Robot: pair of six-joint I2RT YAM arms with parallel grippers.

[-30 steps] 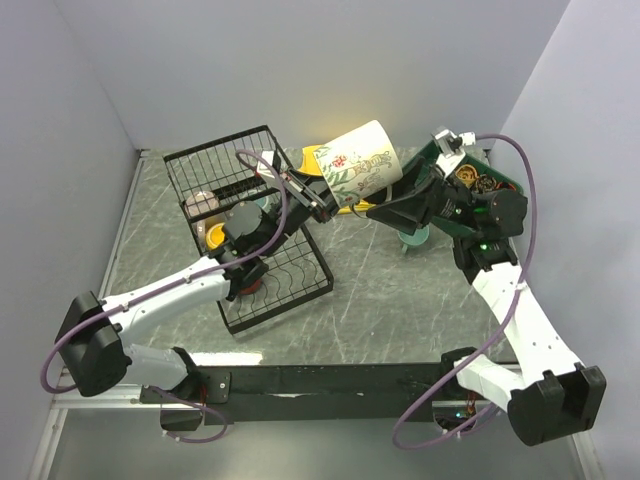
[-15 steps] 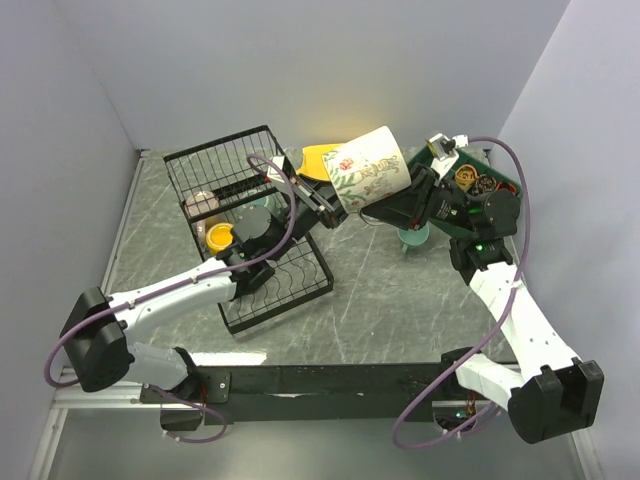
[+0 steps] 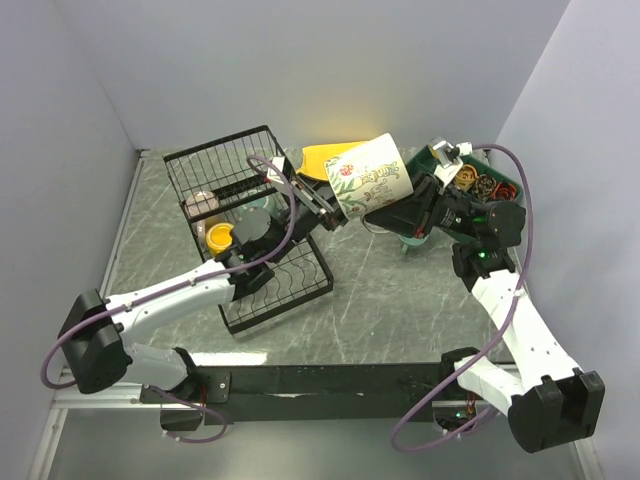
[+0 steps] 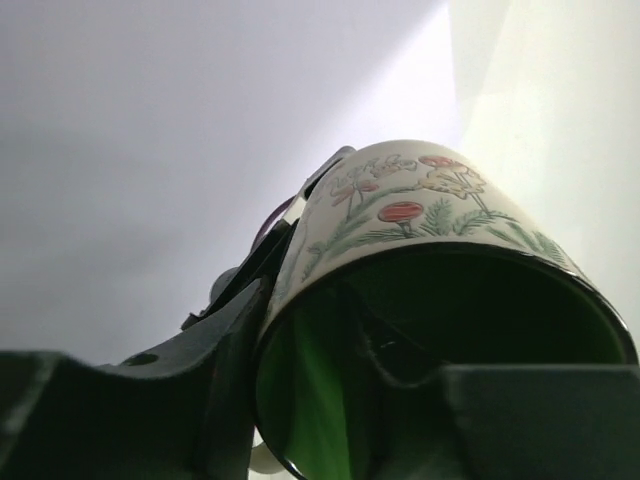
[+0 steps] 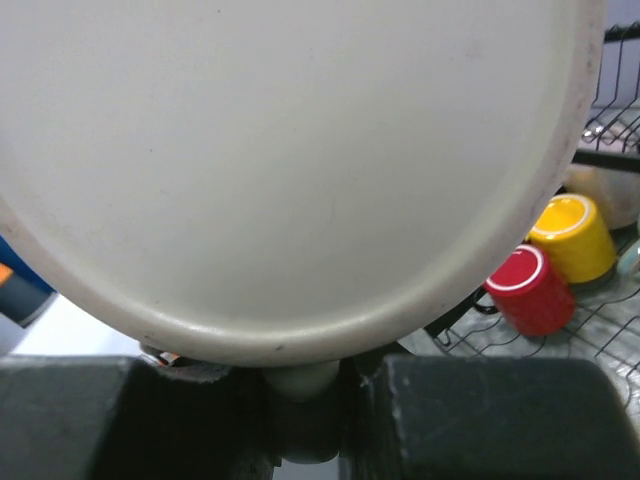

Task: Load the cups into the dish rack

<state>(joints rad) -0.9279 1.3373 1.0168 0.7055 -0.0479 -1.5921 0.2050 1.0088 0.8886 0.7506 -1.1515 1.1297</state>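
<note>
A cream cup (image 3: 372,178) with plant and mushroom drawings hangs tilted in the air, right of the black wire dish rack (image 3: 215,170). My left gripper (image 3: 330,212) is at its rim. In the left wrist view the cup (image 4: 400,210) has a dark green inside, and the left gripper (image 4: 340,400) is open, one finger outside the wall and one inside. The cup's pale base (image 5: 280,150) fills the right wrist view, where the right gripper (image 5: 305,400) is shut on its handle. A yellow cup (image 5: 572,235) and a red cup (image 5: 530,288) lie in the rack.
A teal cup (image 3: 412,238) stands on the table under my right gripper (image 3: 395,215). A green divided tray (image 3: 490,185) with small brown items sits at the back right. A yellow object (image 3: 325,155) lies behind the held cup. Walls close in on three sides.
The right gripper has closed on the cream cup's handle. The left jaws have spread apart at the rim. The cup has shifted slightly to the right.
</note>
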